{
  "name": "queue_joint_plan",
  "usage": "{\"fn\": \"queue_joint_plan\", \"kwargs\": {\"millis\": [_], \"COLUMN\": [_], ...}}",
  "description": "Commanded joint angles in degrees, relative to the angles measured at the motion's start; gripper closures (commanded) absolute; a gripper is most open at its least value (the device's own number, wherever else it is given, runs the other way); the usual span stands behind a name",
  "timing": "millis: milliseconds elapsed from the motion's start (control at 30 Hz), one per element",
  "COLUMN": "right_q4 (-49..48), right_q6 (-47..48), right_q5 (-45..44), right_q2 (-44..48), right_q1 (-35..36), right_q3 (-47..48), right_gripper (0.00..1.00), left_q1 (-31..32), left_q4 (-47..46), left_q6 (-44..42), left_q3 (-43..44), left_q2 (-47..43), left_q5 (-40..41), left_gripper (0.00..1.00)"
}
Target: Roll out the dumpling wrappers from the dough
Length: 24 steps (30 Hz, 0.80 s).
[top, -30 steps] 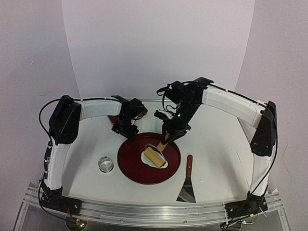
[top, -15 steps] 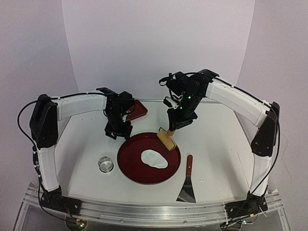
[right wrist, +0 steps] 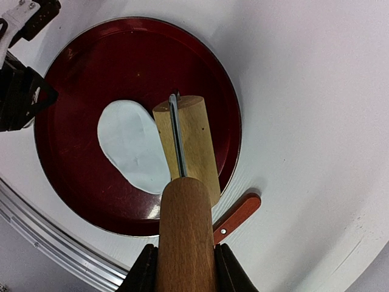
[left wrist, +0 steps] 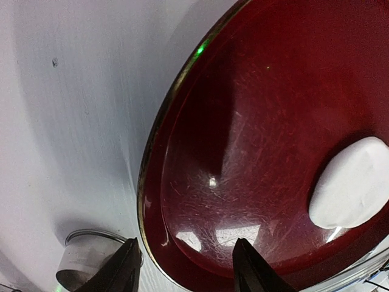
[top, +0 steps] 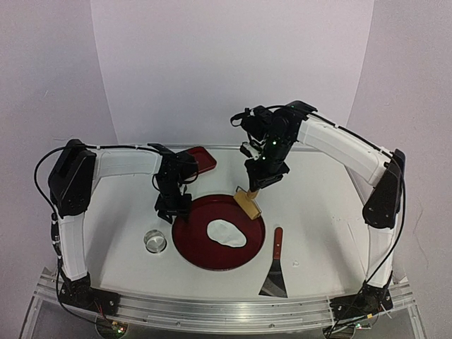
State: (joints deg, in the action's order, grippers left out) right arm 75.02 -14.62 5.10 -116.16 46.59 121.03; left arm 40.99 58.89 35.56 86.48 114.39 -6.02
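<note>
The dough (top: 227,233) is a flat, irregular white sheet in the round red tray (top: 191,247). It also shows in the left wrist view (left wrist: 352,188) and the right wrist view (right wrist: 130,146). My right gripper (top: 258,181) is shut on the handle (right wrist: 185,237) of a wooden roller (top: 248,203). It holds the roller tilted above the tray's far right rim, off the dough. My left gripper (top: 171,209) is open and empty; its fingertips (left wrist: 124,272) straddle the tray's left rim (left wrist: 149,182). No neat round wrapper is in view.
A metal ring cutter (top: 155,241) stands left of the tray, close to my left gripper, and shows in the left wrist view (left wrist: 88,267). A scraper with a red handle (top: 275,267) lies right of the tray. A small red dish (top: 199,161) sits behind the left arm.
My right gripper has lifted the roller off the dough and drawn it back to the tray's far right rim. My left gripper has moved from behind the tray down to its left rim.
</note>
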Motion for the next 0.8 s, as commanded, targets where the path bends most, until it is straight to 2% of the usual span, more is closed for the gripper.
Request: {"fn": "queue_joint_plan", "kwargs": {"millis": [0,100,167,333,467,567,767], "right_q4": [1.73,2.14,2.25,2.27,2.48,2.63,3.58], "right_q6": [0.83,0.93,0.98,1.16,1.6,2.48,4.77], "right_q5": [-1.58,-2.1,-2.32,-2.64,-2.62,-0.97,8.65], "right_q2": [0.35,0.7,0.96,0.94,0.46,0.14,-0.79], "right_q1": [0.11,0.15,0.13,0.13,0.15,0.12,0.19], "right_q3": [2.52,1.97,1.42,1.24,2.01,2.18,1.45], "right_gripper": [1.0,1.0,1.0,1.0,1.0,1.0,1.0], "left_q1": [0.33,0.32,0.32,0.27,0.33,0.24,-0.06], "left_q4": [-0.2,-1.2,-1.77,-4.07,-3.67,-2.25,-1.64], "left_q6": [0.77,1.22,1.34,1.41,0.32,-2.83,-10.25], "left_q3": [-1.67,-4.1,-4.82,-6.29,-5.69,-3.79,-0.58], "left_q2": [1.61,0.0,-0.76,0.42,1.25,2.34,5.53], "left_q5": [0.39,1.3,1.27,-1.88,0.4,2.92,5.57], "left_gripper": [0.46,0.41,0.42,0.61,0.81,0.85,0.9]}}
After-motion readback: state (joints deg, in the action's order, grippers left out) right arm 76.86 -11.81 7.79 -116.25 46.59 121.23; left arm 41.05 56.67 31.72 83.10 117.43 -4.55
